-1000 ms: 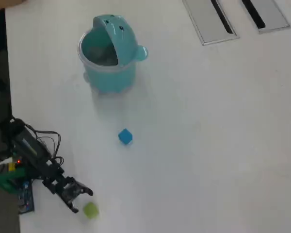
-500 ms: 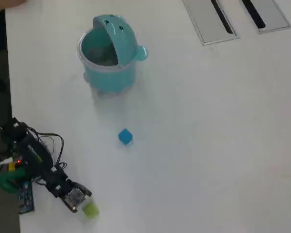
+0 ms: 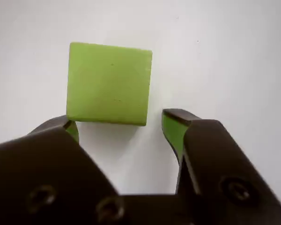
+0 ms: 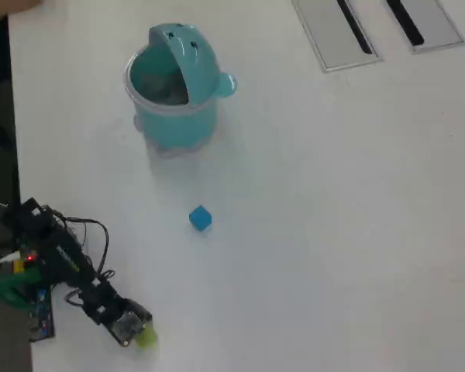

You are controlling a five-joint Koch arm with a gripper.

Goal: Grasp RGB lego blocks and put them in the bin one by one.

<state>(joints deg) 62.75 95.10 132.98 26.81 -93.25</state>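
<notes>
Two small plastic cubes show: one yellow-green (image 3: 109, 83), one blue (image 4: 201, 218); one teal round bin (image 4: 174, 87). The arm reaches low, its pincer (image 3: 119, 123) apart at the green cube.

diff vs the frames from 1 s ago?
The gripper moved down the overhead view and came over the yellow-green block, now partly hidden under it. In the wrist view its jaws stand open with the block just ahead of the tips, not yet gripped. The block itself, the blue block and the teal bin stayed put.
</notes>
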